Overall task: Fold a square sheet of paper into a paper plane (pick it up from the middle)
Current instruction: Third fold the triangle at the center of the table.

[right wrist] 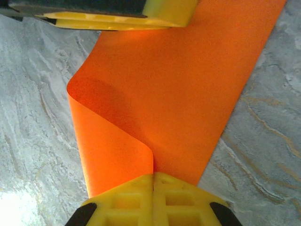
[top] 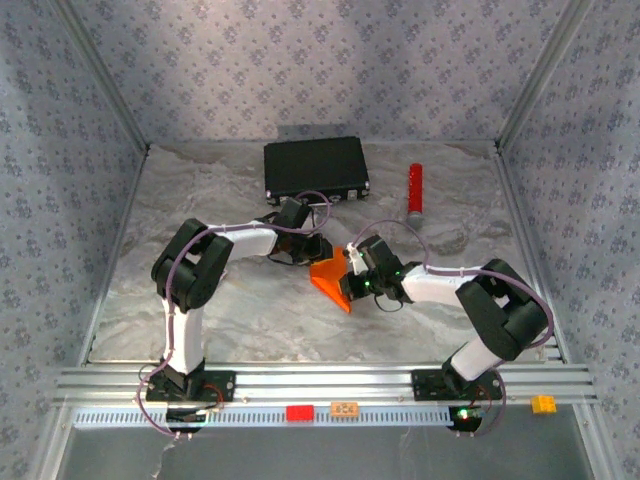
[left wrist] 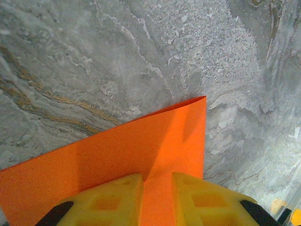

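Our right gripper (right wrist: pixel 153 175) is clamped shut on a curled-over edge of the orange paper (top: pixel 331 274); our left gripper (left wrist: pixel 157 179) is close by, low over the paper.

matt smooth orange paper (right wrist: pixel 188 84), marble-look tbl (left wrist: pixel 94 56), alu rail (top: pixel 330 378)

Black-and-white arms (top: pixel 190 275), yellow fingers (left wrist: pixel 106 200).
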You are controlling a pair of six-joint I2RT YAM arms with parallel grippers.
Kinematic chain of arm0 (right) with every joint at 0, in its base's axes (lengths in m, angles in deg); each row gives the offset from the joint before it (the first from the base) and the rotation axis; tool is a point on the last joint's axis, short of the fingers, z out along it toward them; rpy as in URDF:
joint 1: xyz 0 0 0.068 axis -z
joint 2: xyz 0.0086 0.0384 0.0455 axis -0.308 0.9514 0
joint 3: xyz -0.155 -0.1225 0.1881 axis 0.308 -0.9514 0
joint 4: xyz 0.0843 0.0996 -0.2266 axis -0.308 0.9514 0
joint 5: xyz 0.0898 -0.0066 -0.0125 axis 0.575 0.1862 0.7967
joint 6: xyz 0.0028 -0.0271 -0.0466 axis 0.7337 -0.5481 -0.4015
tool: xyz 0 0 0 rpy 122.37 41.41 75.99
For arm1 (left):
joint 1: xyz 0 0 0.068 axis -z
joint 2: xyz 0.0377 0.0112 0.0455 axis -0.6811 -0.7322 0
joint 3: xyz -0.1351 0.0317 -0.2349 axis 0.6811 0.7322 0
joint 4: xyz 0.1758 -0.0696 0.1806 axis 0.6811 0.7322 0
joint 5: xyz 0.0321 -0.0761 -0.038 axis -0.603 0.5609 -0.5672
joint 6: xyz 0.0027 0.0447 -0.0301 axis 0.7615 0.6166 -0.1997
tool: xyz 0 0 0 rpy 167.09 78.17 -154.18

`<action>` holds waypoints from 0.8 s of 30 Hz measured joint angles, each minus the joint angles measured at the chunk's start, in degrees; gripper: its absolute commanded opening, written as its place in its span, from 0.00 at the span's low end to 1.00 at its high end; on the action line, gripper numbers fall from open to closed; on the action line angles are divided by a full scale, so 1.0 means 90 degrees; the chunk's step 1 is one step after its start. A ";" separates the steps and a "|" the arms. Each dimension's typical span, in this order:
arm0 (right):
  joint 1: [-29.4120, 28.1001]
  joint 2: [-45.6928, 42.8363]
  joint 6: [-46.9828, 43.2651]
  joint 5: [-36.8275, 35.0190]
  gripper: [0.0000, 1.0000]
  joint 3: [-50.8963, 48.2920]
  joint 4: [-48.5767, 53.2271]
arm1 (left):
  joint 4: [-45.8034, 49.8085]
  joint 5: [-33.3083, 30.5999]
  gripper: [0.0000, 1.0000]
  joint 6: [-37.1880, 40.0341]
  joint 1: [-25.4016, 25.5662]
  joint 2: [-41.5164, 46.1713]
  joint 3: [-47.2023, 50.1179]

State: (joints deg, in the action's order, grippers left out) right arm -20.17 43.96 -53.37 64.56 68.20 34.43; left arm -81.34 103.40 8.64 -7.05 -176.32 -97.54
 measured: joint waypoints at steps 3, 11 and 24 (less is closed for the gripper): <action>0.0000 0.0000 0.0000 -0.0046 0.00 0.0000 0.0029 | 0.0000 0.0000 0.23 0.0000 0.0000 0.0000 0.0000; 0.0012 0.0000 0.0000 -0.0049 0.00 0.0121 0.0087 | 0.0000 0.0000 0.23 0.0000 0.0002 0.0000 0.0000; 0.0017 0.0000 0.0000 -0.0092 0.01 0.0160 0.0163 | -0.0002 0.0002 0.23 -0.0002 0.0002 -0.0012 -0.0005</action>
State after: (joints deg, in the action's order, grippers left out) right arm -20.02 43.96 -53.37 63.72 69.64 35.89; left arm -81.36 103.43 8.62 -7.03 -176.43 -97.59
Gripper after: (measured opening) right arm 0.066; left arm 0.227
